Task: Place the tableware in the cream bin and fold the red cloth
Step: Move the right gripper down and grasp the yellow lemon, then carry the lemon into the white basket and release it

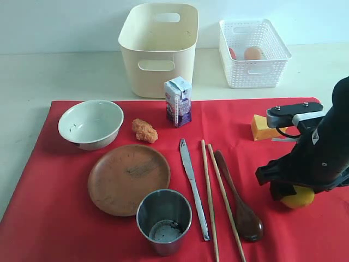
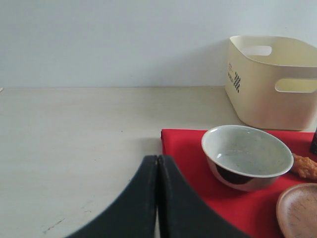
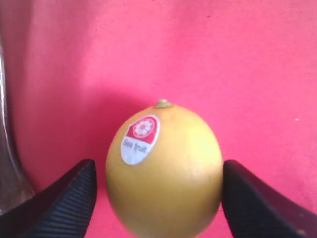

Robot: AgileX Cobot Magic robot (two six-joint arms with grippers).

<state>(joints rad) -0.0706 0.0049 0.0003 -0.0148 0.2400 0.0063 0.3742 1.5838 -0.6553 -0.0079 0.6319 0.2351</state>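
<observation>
**Tableware.** Six pieces lie on the red cloth point(image 1: 49, 218), none yet in the cream bin point(image 1: 158, 49). The bowl point(image 1: 90, 123) sits near the cloth's left far corner, with the plate point(image 1: 128, 178) just nearer. The cup point(image 1: 163, 221) stands upright at the near edge, beside the plate's rim. The knife point(image 1: 193, 188), chopsticks point(image 1: 217, 202) and spoon point(image 1: 240, 202) lie side by side, running far to near across the cloth's middle.

**Cloth.** It is spread flat on the desk point(image 1: 32, 76). Because everything rests on it, folding must probably wait until it is cleared.

**Bin.** It stands on bare desk just beyond the cloth's far edge. The exterior view shows nothing inside it, though its floor is hidden.

**Food.** A carton point(image 1: 178, 101) stands at the cloth's far edge in front of the bin. A fried piece point(image 1: 144, 131) lies between the bowl and the carton, and the cheese point(image 1: 264, 128) lies towards the right far corner. A lemon point(image 3: 166, 168) sits on the cloth near the right edge. The white basket point(image 1: 253, 52), beside the bin, holds an egg point(image 1: 252, 53).

**Right gripper** point(image 3: 158, 193). It is lowered over the lemon with its jaws spread, one finger on each side. A sliver of cloth shows at one finger, so the fruit is bracketed rather than pinched. This placement suits clearing food off the cloth first.

**Left gripper** point(image 2: 157, 198). Its fingers are pressed together and hold nothing. It hangs over bare desk off the cloth's left edge, facing the bowl, which is probably its nearest piece of tableware.
</observation>
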